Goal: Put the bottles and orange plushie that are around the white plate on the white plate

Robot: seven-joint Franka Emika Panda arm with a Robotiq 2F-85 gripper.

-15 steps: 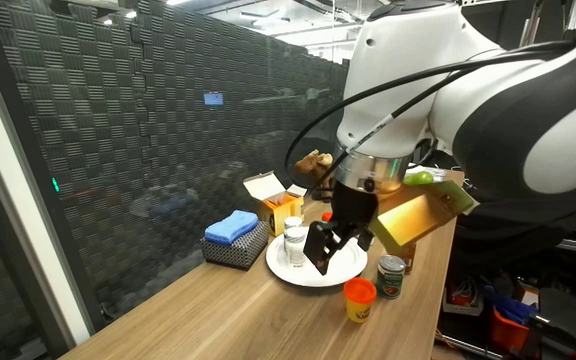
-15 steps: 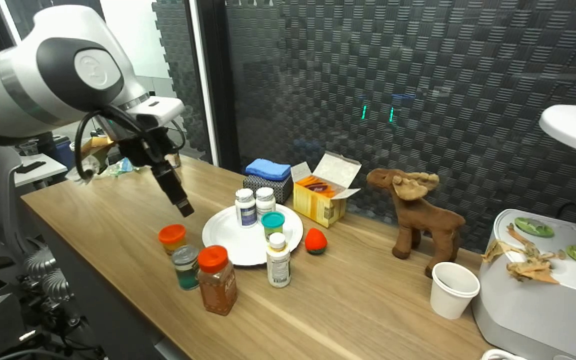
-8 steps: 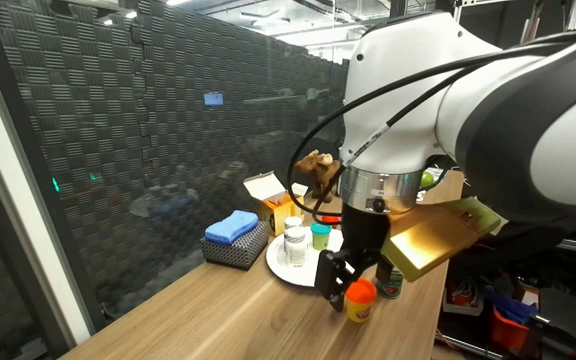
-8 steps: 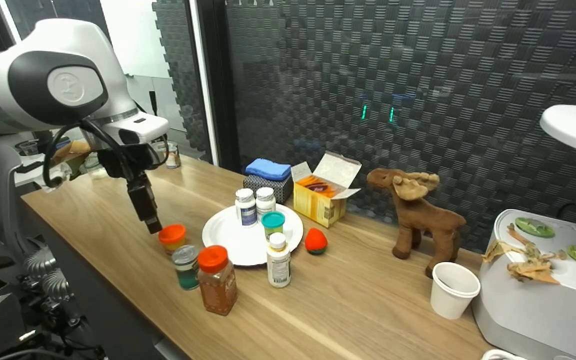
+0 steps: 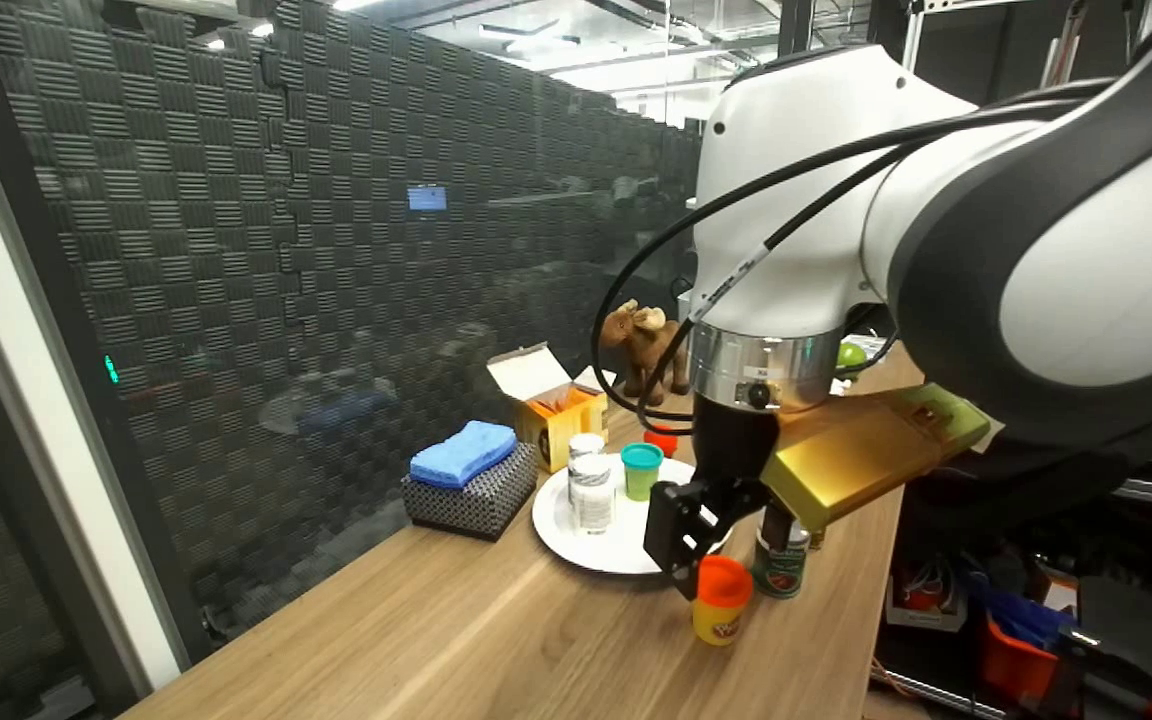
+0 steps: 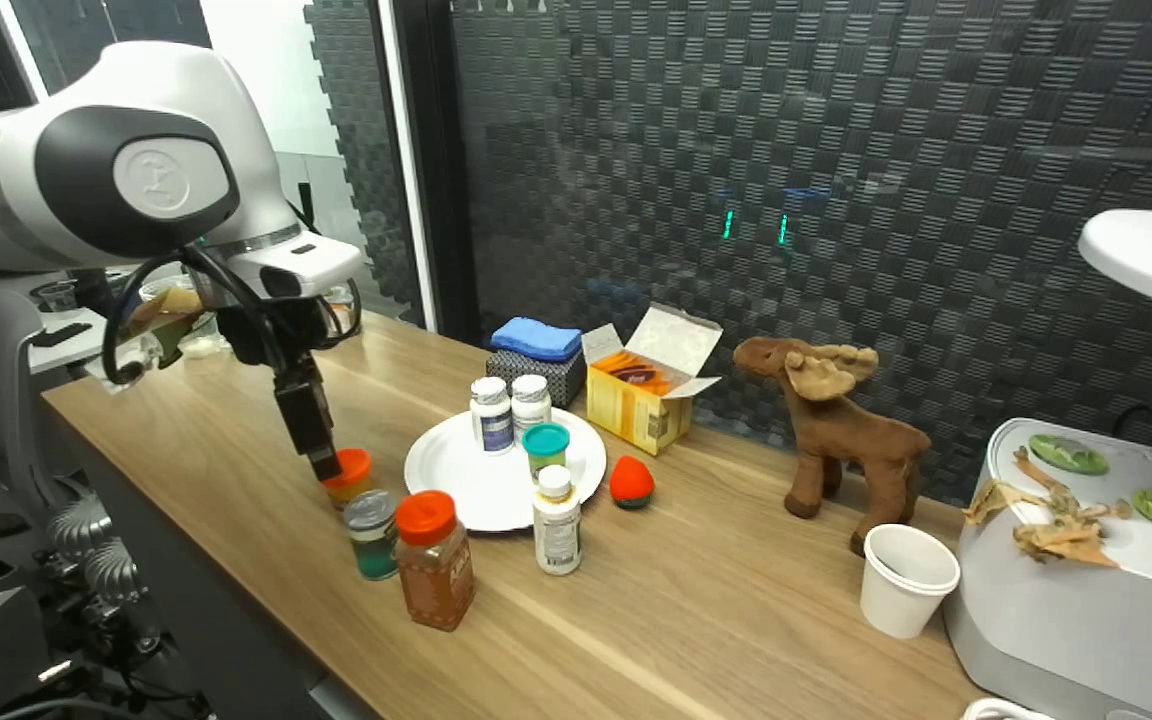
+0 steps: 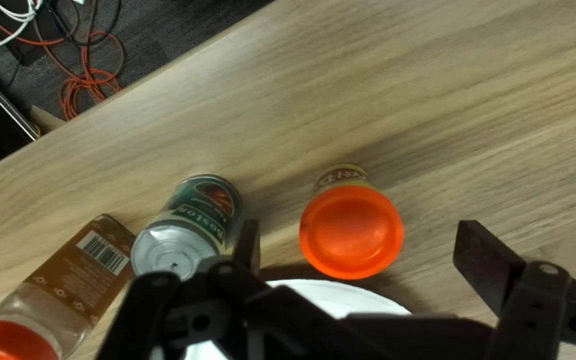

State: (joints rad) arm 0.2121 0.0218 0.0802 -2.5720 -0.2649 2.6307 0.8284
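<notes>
The black fingers (image 7: pixel 488 265) are spread, the orange-lidded yellow tub (image 7: pixel 351 232) between them in the wrist view; a green metal can (image 7: pixel 190 220) stands close beside one finger, then a red-capped clear jar (image 6: pixel 434 560). The round white plate (image 6: pixel 466 485) bears two white bottles (image 6: pixel 492 418) and a teal-lidded tub (image 6: pixel 546 445); near its rim, on the wooden bench (image 6: pixel 706 610), stand a white-capped bottle (image 6: pixel 557 530) and the round orange plushie (image 6: pixel 631 481)

The white plate (image 6: pixel 451 490), round and flat, bears two upright white-capped bottles (image 6: pixel 493 425) just beside each other and an upright teal-lidded tub (image 6: pixel 547 450). Standing upright off the plate, near its rim: a white bottle (image 6: pixel 558 532) with a white cap, a clear jar (image 6: pixel 436 580) with a red lid, and a yellow tub (image 7: pixel 350 227) with an orange lid. The orange plushie (image 6: pixel 632 480), dark green at its base, lies off the plate near the rim.
</notes>
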